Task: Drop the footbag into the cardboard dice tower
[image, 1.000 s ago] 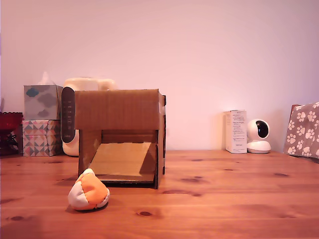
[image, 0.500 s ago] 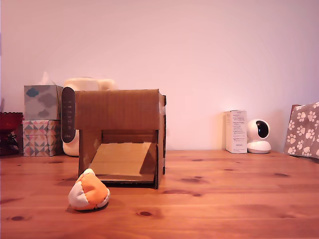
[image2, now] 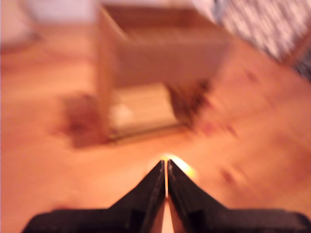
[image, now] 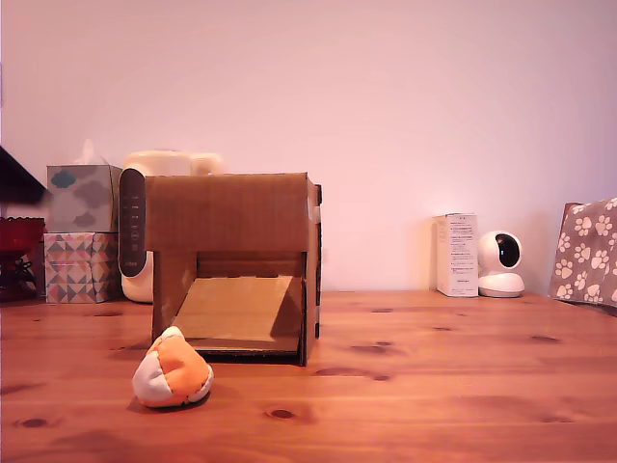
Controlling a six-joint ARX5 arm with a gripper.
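Though blurred, footbag [image2: 177,165] seemingly just beyond nearly closed jaws.

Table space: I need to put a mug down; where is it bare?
Bare wood lies between the cardboard box and the white carton, and along the front edge beside the ball. The back corner with the tissue boxes is crowded.

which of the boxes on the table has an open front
The cardboard dice tower, the large plain brown one near the middle of the exterior view: its front gapes, showing a slanted ramp inside. The two patterned tissue boxes and the white carton show closed fronts.
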